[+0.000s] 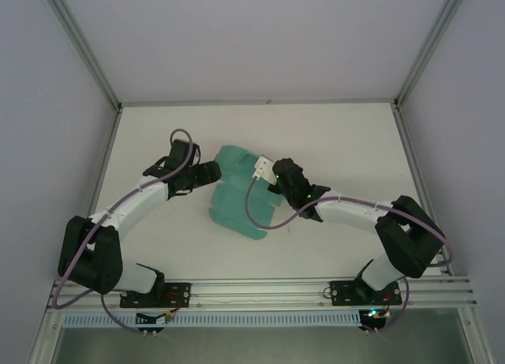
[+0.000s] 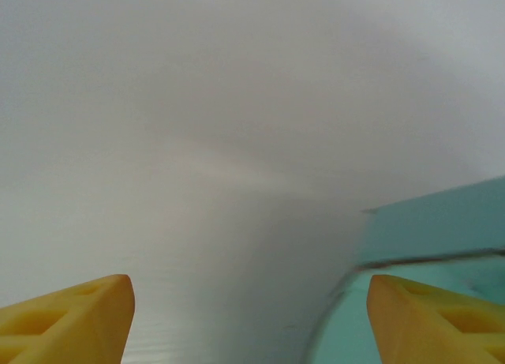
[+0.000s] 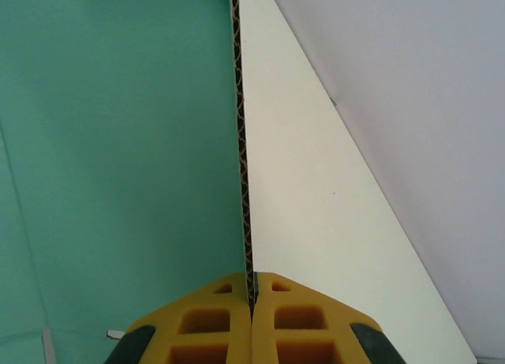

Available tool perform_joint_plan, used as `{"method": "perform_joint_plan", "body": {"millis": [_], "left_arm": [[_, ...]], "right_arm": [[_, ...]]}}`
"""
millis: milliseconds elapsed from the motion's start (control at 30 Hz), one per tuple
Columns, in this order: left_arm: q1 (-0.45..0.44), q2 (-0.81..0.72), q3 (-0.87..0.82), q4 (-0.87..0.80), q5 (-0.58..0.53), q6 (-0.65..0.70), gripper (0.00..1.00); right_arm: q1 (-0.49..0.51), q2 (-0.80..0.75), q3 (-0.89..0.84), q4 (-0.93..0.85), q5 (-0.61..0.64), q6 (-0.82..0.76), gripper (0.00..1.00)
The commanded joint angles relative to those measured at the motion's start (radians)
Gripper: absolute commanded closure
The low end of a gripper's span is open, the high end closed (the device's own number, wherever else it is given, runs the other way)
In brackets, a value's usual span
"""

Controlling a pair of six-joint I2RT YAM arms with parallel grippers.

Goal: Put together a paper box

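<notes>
On your left, the left pincer [image 2: 248, 289] stands wide, nothing between its yellow pads, just beside the paper box [image 1: 237, 202]. The box, a teal die-cut sheet not yet folded up, lies mid-worktop [image 1: 331, 143]. On your right, the right pincer [image 3: 252, 289] is clamped on the sheet's edge. With that single hold, a pull could swing the sheet or crease it wrongly.

one teal-green paper box [image 1: 237, 202], a single card sheet. one white table [image 1: 339, 143]. two robot arms, the left arm [image 1: 134, 202] and the right arm [image 1: 347, 210]. two grippers, the left gripper [image 2: 251, 289] and the right gripper [image 3: 252, 293], each with two yellow fingers [image 2: 79, 317], four fingers in all. two purple-grey cables [image 1: 182, 131], one along each arm. two metal frame posts [image 1: 82, 44] at the far corners.
</notes>
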Motion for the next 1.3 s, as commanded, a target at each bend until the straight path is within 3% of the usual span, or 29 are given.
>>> {"method": "perform_joint_plan", "body": {"millis": [0, 133, 333, 633, 900, 1167, 1267], "left_arm": [[0.014, 0.006, -0.008, -0.059, -0.134, 0.016, 0.21], [0.014, 0.029, -0.017, -0.005, -0.094, 0.041, 0.21], [0.003, 0.072, -0.025, 0.094, 0.096, 0.097, 0.21], [-0.037, 0.065, -0.071, 0.182, 0.183, 0.149, 0.20], [-0.099, 0.101, -0.076, 0.204, 0.076, 0.153, 0.13], [-0.185, 0.181, -0.040, 0.170, -0.177, 0.152, 0.11], [-0.206, 0.209, -0.030, 0.170, -0.217, 0.141, 0.02]], "right_arm": [[-0.003, -0.032, -0.006, -0.024, -0.029, 0.038, 1.00], [-0.004, -0.029, -0.007, -0.029, -0.037, 0.052, 1.00], [-0.003, -0.033, -0.003, -0.033, -0.053, 0.064, 1.00], [-0.004, -0.032, 0.011, -0.045, -0.085, 0.088, 1.00], [-0.004, -0.032, 0.026, -0.065, -0.114, 0.099, 1.00], [-0.004, -0.048, 0.023, -0.074, -0.126, 0.092, 1.00], [-0.004, -0.049, 0.025, -0.081, -0.130, 0.084, 1.00]]}}
